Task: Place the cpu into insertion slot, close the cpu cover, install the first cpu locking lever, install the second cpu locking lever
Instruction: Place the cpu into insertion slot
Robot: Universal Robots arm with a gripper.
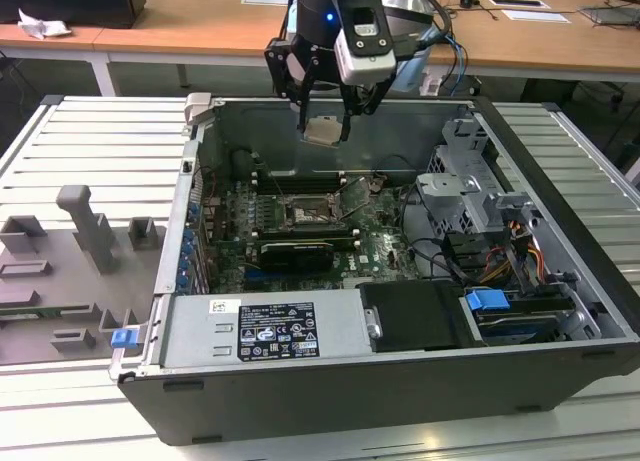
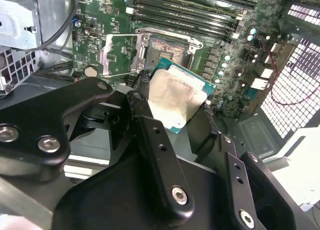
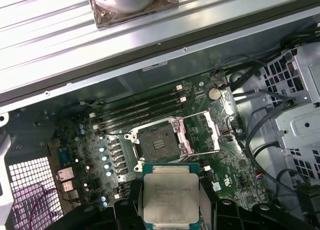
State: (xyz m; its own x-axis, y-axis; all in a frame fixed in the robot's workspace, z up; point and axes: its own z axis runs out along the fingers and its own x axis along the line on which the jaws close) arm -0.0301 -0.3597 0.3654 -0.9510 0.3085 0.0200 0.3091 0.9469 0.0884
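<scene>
Exterior view: a robot arm's pincer [image 1: 325,119] hangs over an open computer case [image 1: 560,321] lying on a slatted grey tabletop [image 1: 60,141], clenched on the cpu [image 1: 323,131] by two opposite edges. The cpu is in the air near the case's far wall, at about twelve o'clock from the insertion slot [image 1: 305,217] and well apart from the green circuit board [image 1: 385,246]. A grey drive cage [image 1: 455,196] sits at three o'clock inside the case, and a grey moulded tray [image 1: 80,251] lies on the tabletop at nine o'clock.

In both wrist views the cpu's dull metal top faces the camera, with the bare dark insertion slot showing beyond it. The first wrist view shows the cpu cover [image 3: 205,132] swung open just beside the slot, its square frame resting clear of the contacts. Long black memory slots [image 3: 140,108] run along the slot's upper side.

The step in hand looks to be the first one, carrying the cpu to its slot. Nothing is seated, the cover is up, and neither locking lever appears latched. To judge by the gap and the offset, placing it calls for the cpu to be centred over the slot, squared to its silvery rim and kept level on the way down. A tilt or a skewed corner could catch the rim or the fine contacts.
</scene>
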